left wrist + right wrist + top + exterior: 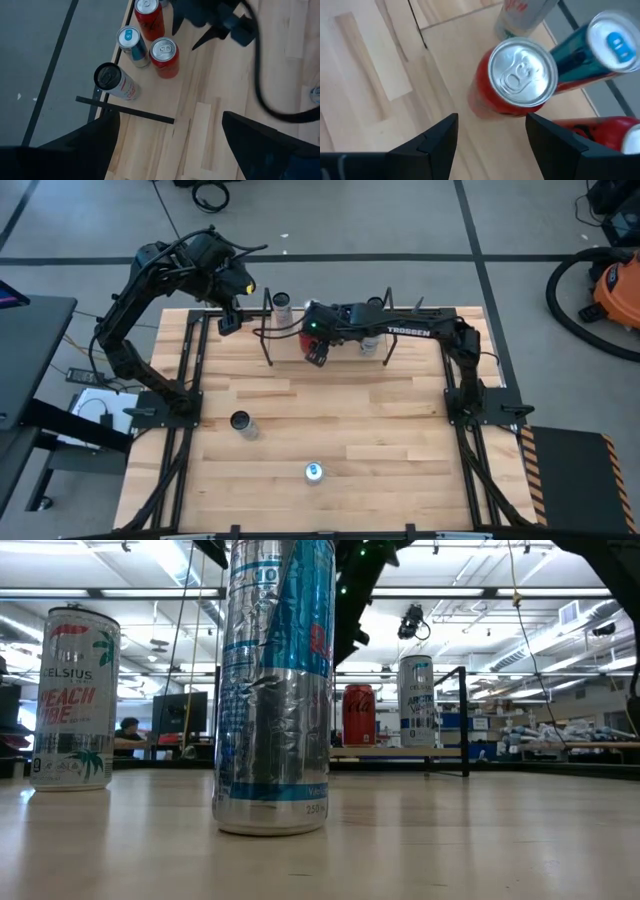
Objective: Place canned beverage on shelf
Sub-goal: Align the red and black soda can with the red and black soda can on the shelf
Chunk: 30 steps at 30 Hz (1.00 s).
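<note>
The shelf (pixel 287 336), a light board between black rod frames, stands at the table's far middle. A red can (pixel 520 75) stands upright on it, and also shows in the low view (pixel 358 715). Beside it stand a blue-and-silver can (pixel 600 45), a second red can (pixel 615 132) and a white can (pixel 114 81). My right gripper (pixel 492 145) is part open just above the first red can, clear of it. My left gripper (pixel 170 145) is open and empty above the shelf's left end (pixel 231 321).
Two more cans stand upright on the tabletop. A dark-topped white can (pixel 241 423) stands left of middle and a blue-and-silver one (pixel 314 471) near the front edge; in the low view it is close (pixel 275 690). Black frame rails (pixel 190 360) run along both table sides.
</note>
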Motion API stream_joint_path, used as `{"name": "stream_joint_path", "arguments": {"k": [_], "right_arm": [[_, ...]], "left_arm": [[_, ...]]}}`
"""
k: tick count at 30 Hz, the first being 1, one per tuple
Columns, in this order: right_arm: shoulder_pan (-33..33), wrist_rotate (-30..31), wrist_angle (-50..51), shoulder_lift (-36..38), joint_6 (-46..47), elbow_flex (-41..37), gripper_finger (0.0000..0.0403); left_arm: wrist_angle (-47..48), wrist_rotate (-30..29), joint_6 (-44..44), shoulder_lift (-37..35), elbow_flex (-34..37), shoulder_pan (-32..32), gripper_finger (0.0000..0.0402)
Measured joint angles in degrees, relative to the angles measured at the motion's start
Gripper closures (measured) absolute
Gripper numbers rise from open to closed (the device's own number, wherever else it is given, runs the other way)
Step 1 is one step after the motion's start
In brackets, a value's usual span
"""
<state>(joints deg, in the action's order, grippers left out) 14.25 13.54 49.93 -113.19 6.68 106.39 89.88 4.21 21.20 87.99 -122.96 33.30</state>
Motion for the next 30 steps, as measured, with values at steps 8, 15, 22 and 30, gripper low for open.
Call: {"name": "stream_joint_path", "arguments": {"k": [8, 15, 22, 30], "right_arm": [[-0.24, -0.85, -2.96, 3.56, -1.55, 0.11, 0.0156], [-0.12, -5.43, -6.31, 5.47, -3.35, 0.11, 0.0127], [0.23, -5.96, -9.37, 5.65, -3.56, 0.11, 0.0075], [1.02, -0.38, -12.31, 2.88, -3.64, 0.17, 0.0061]], "left_arm": [[0.00, 0.00, 0.00, 0.00, 0.00, 0.00, 0.0047], [0.00, -0.02, 0.00, 0.00, 0.00, 0.01, 0.0047], [-0.02, 0.00, 0.13, 0.00, 0.00, 0.00, 0.0047], [-0.05, 0.00, 0.16, 0.00, 0.01, 0.00, 0.0047]]}}
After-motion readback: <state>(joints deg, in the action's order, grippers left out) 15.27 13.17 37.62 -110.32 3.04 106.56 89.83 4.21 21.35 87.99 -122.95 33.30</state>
